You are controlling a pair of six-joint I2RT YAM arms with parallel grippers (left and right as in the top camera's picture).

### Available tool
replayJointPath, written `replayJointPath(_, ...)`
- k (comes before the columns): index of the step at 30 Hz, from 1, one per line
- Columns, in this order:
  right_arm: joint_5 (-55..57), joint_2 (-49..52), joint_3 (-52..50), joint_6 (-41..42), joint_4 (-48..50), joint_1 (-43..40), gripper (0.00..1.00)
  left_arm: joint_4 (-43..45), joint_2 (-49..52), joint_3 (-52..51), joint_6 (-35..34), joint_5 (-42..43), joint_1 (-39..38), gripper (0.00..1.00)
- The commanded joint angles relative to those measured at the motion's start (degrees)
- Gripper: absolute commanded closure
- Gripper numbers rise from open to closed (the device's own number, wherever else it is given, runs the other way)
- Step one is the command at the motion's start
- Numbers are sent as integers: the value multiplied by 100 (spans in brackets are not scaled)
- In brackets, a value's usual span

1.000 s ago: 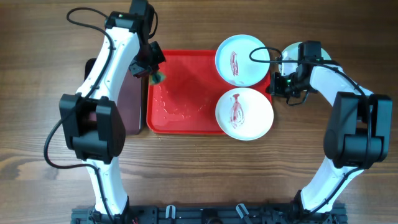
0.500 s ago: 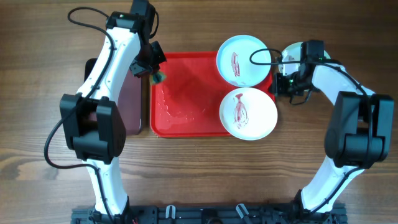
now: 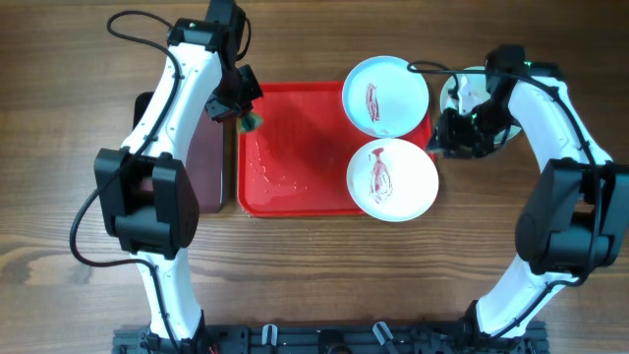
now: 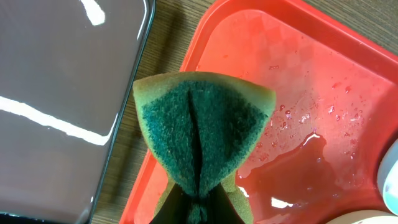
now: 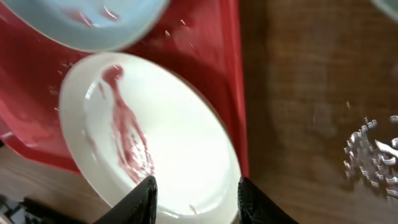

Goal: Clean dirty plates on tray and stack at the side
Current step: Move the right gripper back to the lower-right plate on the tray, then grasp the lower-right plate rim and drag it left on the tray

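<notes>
1. Overhead: shows the red tray (image 3: 295,167) on the counter (image 3: 59,197), carrying the blue plate (image 3: 385,95) at its far right corner and the white plate (image 3: 392,180) overhanging its near right corner, both smeared red. Places the left hand (image 3: 236,103), clamped on a green sponge (image 3: 250,120), over the tray's far left corner, beside the brown tray (image 3: 211,167). Puts the right hand (image 3: 447,143) just right of the white plate.
2. Left wrist: shows the sponge folded and pinched above the wet tray's rim.
3. Right wrist: shows the fingers (image 5: 142,200) spread apart over the white plate's edge, gripping nothing.
</notes>
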Motion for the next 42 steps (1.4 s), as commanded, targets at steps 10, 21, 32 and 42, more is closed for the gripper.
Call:
replayJointPath(10, 645, -81, -730, 101, 566, 17, 74, 68, 31, 105, 111, 66, -13, 96)
replayJointPath(21, 715, -81, -918, 26, 752, 498, 87, 63, 31, 105, 111, 66, -13, 96)
replayJointPath(32, 623, -81, -918, 96, 673, 632, 96, 66, 31, 105, 111, 66, -13, 96)
replayJointPath(42, 522, -81, -918, 1659, 1722, 2184, 96, 61, 31, 105, 111, 66, -13, 96)
